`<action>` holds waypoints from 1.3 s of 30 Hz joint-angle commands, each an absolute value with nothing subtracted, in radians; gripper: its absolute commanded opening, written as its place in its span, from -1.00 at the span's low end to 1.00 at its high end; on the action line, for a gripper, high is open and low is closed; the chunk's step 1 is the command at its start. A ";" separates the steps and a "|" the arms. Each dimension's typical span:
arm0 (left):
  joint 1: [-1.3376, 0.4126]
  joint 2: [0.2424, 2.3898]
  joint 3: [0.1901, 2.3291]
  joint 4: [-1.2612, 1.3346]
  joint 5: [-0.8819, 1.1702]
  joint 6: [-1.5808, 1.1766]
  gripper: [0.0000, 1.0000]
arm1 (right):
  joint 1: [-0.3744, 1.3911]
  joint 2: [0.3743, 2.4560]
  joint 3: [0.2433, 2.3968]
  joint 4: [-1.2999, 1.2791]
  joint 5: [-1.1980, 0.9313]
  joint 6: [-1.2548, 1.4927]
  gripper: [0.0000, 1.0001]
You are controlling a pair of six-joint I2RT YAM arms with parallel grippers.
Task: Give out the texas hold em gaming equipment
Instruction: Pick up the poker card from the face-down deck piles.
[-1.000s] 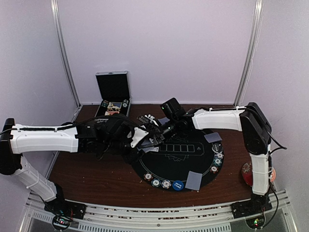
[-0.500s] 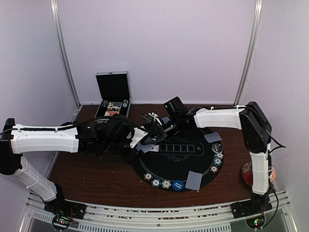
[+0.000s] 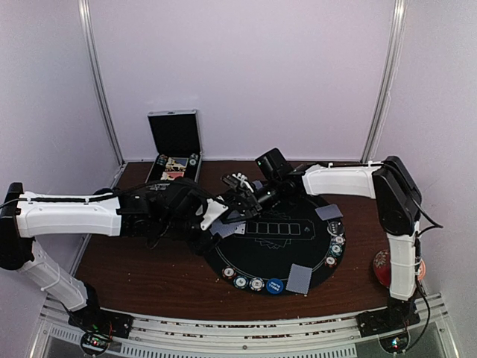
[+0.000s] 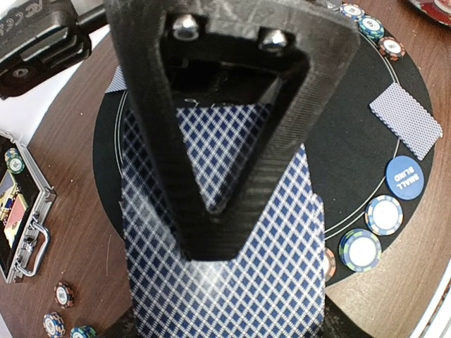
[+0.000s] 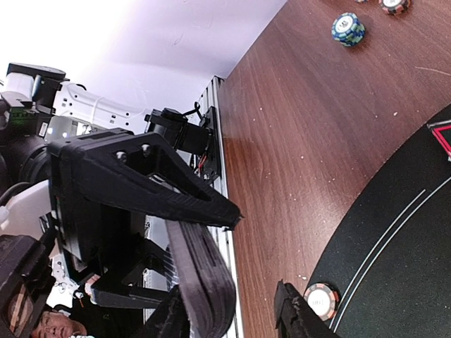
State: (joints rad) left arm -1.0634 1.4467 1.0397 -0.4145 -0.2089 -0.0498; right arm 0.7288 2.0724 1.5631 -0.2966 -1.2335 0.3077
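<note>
My left gripper [image 3: 223, 221] [image 4: 215, 262] is shut on a deck of blue-diamond-backed playing cards [image 4: 232, 296] [image 3: 231, 229], held above the left edge of the round black poker mat [image 3: 277, 255]. My right gripper [image 3: 241, 195] [image 5: 229, 320] meets it from the right. Its jaws are open, straddling the deck's end [image 5: 208, 282], with a gap on one side. Dealt cards [image 3: 299, 278] [image 3: 329, 212] lie on the mat. Chips [image 3: 240, 282] and a blue button disc [image 3: 275, 285] [image 4: 405, 177] line its near rim, and more chips [image 3: 335, 240] its right rim.
An open aluminium case [image 3: 175, 145] stands at the back left, with loose chips [image 4: 63, 294] [image 5: 348, 28] on the wood near it. A red cup and saucer [image 3: 383, 267] sits at the right edge by the right arm's base.
The right gripper has shifted slightly up and to the right, and its jaws have narrowed around the deck's end. The left arm and deck have stayed put.
</note>
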 commanded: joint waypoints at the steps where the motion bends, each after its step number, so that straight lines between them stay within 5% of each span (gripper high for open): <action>1: -1.071 1.422 1.045 -0.339 -0.219 -0.040 0.29 | 0.729 1.995 1.545 -0.310 -1.233 0.275 -0.15; 14: -1.071 1.420 1.040 -0.340 -0.227 -0.039 0.29 | 0.693 1.970 1.536 -0.388 -1.209 0.194 -0.26; 26: -1.070 1.421 1.035 -0.340 -0.232 -0.039 0.29 | 0.675 1.959 1.535 -0.402 -1.267 0.177 -1.00; 39: -1.071 1.427 1.035 -0.341 -0.244 -0.042 0.29 | 0.526 1.912 1.610 -0.557 -1.109 0.049 -1.00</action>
